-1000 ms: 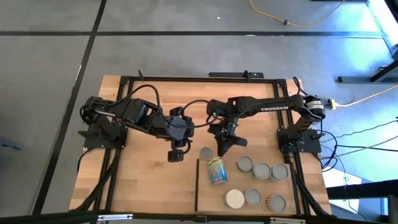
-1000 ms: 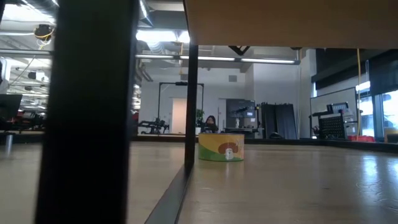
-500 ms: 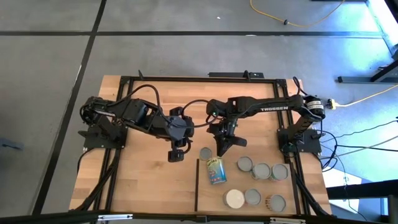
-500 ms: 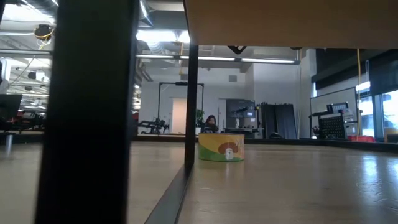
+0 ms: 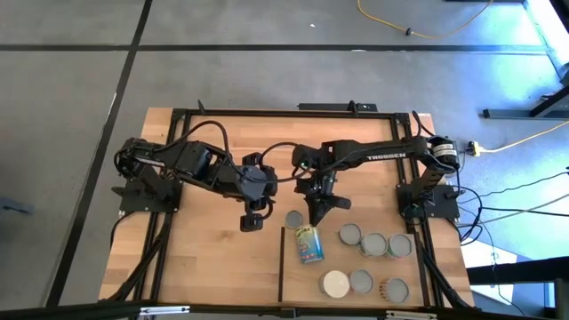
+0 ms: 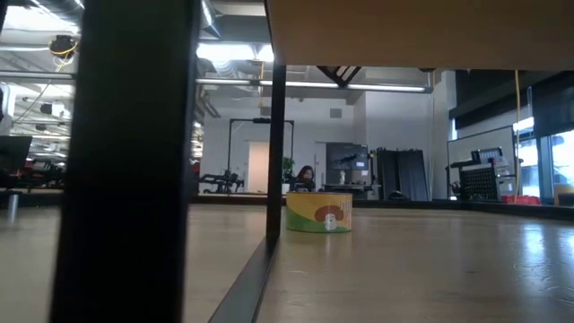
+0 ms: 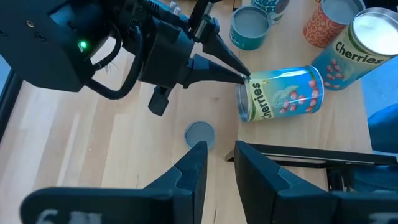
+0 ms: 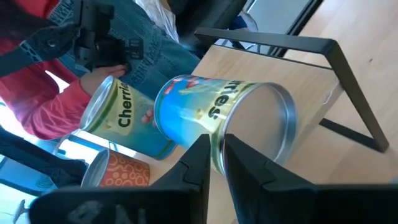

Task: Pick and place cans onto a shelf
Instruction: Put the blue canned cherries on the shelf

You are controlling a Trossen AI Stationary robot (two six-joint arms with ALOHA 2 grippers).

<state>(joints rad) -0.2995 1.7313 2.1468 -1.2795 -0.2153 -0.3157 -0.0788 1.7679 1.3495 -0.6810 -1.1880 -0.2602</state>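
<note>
The cherries can [image 5: 309,243] lies tipped on its side on the shelf [image 5: 373,280], just inside the dark edge strip [image 5: 282,264], its long axis running roughly along that strip, so its round ends face toward and away from the arms. The right gripper [image 5: 318,212] hangs just up-table of it, tips pointing down at the can's near end; in the right wrist view the can [image 8: 221,121] sits right beyond the fingers [image 8: 198,163]. Those fingers stand only a narrow slit apart and hold nothing. The left gripper [image 5: 252,222] waits farther from the can, off the shelf, jaws likewise nearly together and empty. A short can, its grey top showing, stands between the two grippers, just outside the strip. The right arm looks the nearer for the pick, though it would need to open wider and straddle the can's curved sides.
</note>
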